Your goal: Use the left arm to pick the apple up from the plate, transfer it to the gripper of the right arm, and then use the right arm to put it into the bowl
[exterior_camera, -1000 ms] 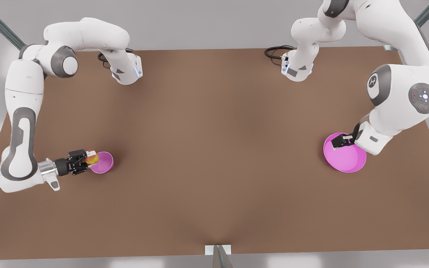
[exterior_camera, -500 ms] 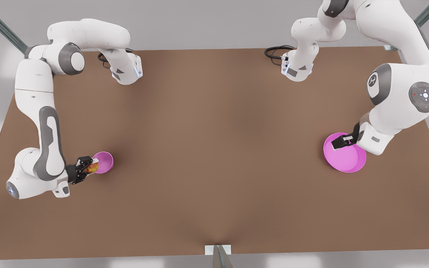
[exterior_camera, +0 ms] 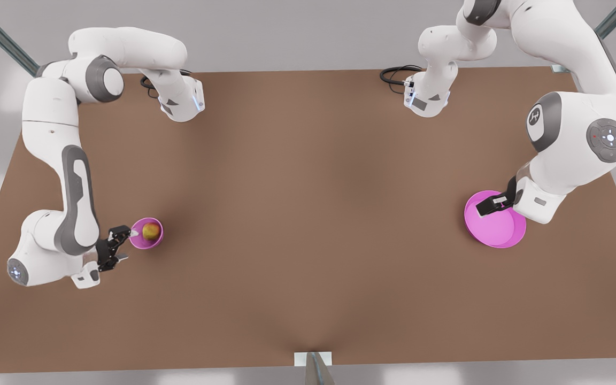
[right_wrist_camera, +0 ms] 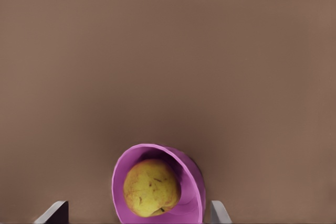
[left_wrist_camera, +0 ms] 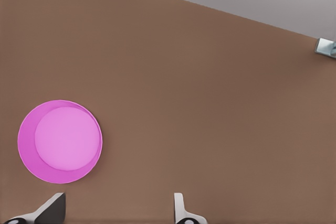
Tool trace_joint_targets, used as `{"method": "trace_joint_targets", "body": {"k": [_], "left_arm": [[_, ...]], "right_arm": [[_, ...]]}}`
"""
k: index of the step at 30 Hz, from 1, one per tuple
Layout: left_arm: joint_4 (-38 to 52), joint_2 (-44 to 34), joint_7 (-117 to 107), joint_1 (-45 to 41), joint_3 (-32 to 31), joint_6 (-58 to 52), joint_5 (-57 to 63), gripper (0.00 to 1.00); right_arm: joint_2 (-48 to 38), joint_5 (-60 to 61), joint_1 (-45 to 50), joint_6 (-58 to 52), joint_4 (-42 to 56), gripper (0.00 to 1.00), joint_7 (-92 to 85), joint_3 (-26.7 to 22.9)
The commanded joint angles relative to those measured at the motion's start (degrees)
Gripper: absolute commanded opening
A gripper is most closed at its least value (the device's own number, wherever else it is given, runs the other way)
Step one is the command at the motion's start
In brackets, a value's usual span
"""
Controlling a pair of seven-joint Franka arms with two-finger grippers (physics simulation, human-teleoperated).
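The apple [exterior_camera: 151, 231], yellow with a red blush, lies inside the small pink bowl [exterior_camera: 157, 241] at the front view's left. My right gripper [exterior_camera: 127, 246] hangs open just beside the bowl's rim, apart from the fruit. The right wrist view looks down between the fingertips [right_wrist_camera: 218, 212] of my right gripper [right_wrist_camera: 136, 213] at the apple [right_wrist_camera: 151, 187] in the bowl [right_wrist_camera: 193, 179]. At the front view's right, my left gripper [exterior_camera: 489, 206] waits open over the edge of the wide pink plate [exterior_camera: 498, 230]. That plate [left_wrist_camera: 59, 141] is bare in the left wrist view, off to one side of my left gripper [left_wrist_camera: 116, 213].
A brown table [exterior_camera: 308, 214] carries both dishes, far apart. The two arm bases [exterior_camera: 179, 101] [exterior_camera: 428, 99] stand at its far edge with black cables beside them. A metal bracket [exterior_camera: 313, 363] sits at the near edge.
My right gripper opened and let the apple drop into the bowl, then drew back a little from the rim. Its arm swung upright before that. The left arm stayed still.
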Motion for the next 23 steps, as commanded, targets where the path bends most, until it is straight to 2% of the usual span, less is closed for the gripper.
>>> {"method": "trace_joint_targets", "body": {"k": [1, 2, 4, 6, 7, 8, 10, 12, 23], "left_arm": [[0.11, -0.07, -1.74, -0.01, -0.01, -0.06, 0.04, 1.00], [0.03, -0.07, -1.74, -0.01, -0.01, -0.06, 0.04, 1.00], [0.11, -0.07, -0.87, 0.00, -0.01, -0.06, 0.22, 1.00], [0.11, 0.02, 3.61, 0.08, -0.01, -0.06, 0.22, 1.00], [0.03, 0.02, 6.34, 0.26, -0.01, -0.06, 0.39, 1.00], [0.03, 0.11, 8.01, 0.35, 0.08, -0.06, 0.22, 1.00], [0.03, 0.20, 13.37, 0.43, 0.08, -0.50, 0.22, 1.00], [0.03, 0.28, 14.78, 0.35, 0.16, -0.85, 0.22, 1.00], [0.03, 0.28, 14.87, 0.08, -0.01, -1.64, 0.22, 1.00]], "right_arm": [[-1.48, -5.61, 2.59, 0.02, 6.24, 1.00, 3.06, 0.33], [-4.55, -9.19, 6.27, -0.33, 10.90, 1.00, 10.94, -0.02], [-11.67, -16.16, 11.55, -2.16, 10.82, 1.00, 37.65, 0.33], [-19.06, -15.72, 11.64, -7.35, 8.54, 1.00, 50.60, 0.60], [-29.68, -13.96, 13.14, -4.47, -3.04, 1.00, 56.23, -1.33], [-33.91, -10.54, 13.49, -2.17, -9.83, 1.00, 57.82, -4.93], [-31.72, -9.39, 14.37, -2.44, -9.39, 1.00, 57.82, -6.87], [-26.36, -9.39, 14.54, -10.25, -0.70, 1.00, 62.12, -6.17], [-27.24, -7.37, 14.98, -8.85, -0.96, 1.00, 62.66, -6.96]]}}
